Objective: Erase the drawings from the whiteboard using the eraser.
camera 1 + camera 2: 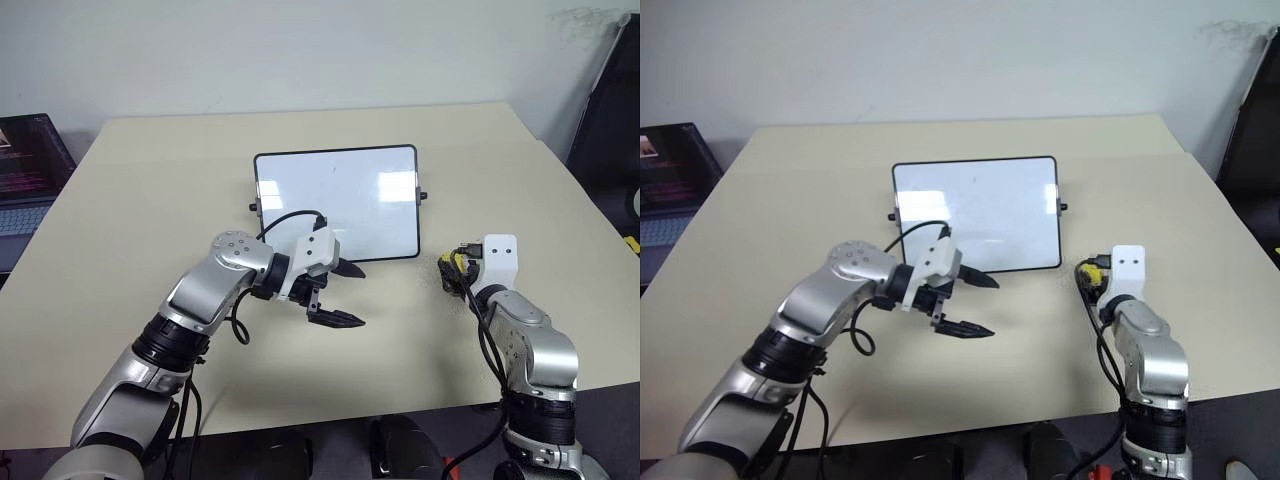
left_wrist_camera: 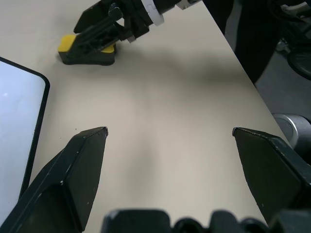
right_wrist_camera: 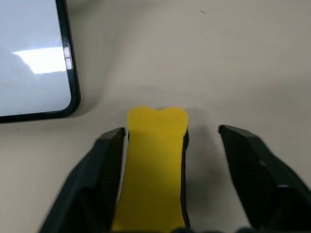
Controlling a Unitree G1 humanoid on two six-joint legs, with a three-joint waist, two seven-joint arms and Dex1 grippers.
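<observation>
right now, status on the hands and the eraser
Left hand open, empty. Right hand open around eraser on table. Whiteboard looks clean. Nothing in the way.

I think I work in an office or lab: a plain beige worktop (image 1: 150, 200), a bare wall (image 1: 300, 50), an open laptop (image 1: 25, 170) beside.

eraser (image 3: 155, 165): we see a yellow block lying on the table between our right gripper's (image 3: 167, 179) two black fingers
fingers (image 3: 255, 170): spread apart; one sits against the eraser's side, the other stands clear of it
whiteboard (image 3: 34, 58): white, black-framed, rounded corner near the eraser, not touching it
table (image 3: 218, 58): beige
</observation>
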